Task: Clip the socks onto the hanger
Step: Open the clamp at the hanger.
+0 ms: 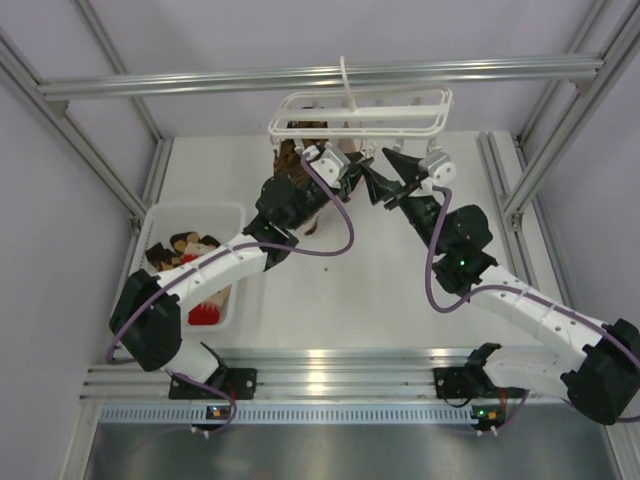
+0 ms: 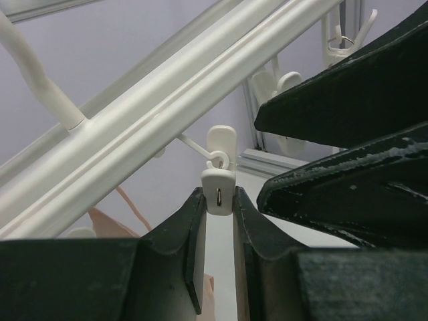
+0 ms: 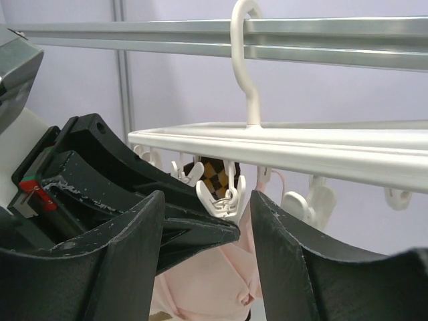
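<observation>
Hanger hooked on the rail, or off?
On. Right wrist view: the hook loops over the rail; the hanger frame hangs below it.

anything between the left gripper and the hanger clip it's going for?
Nothing visible. Left wrist view: the clip on the hanger sits right at the fingertips of the left gripper. The right gripper crowds in beside it, not between.

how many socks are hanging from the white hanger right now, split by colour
pale pink sock: 1
brown patterned sock: 1
total hanging from the hanger: 2
</observation>
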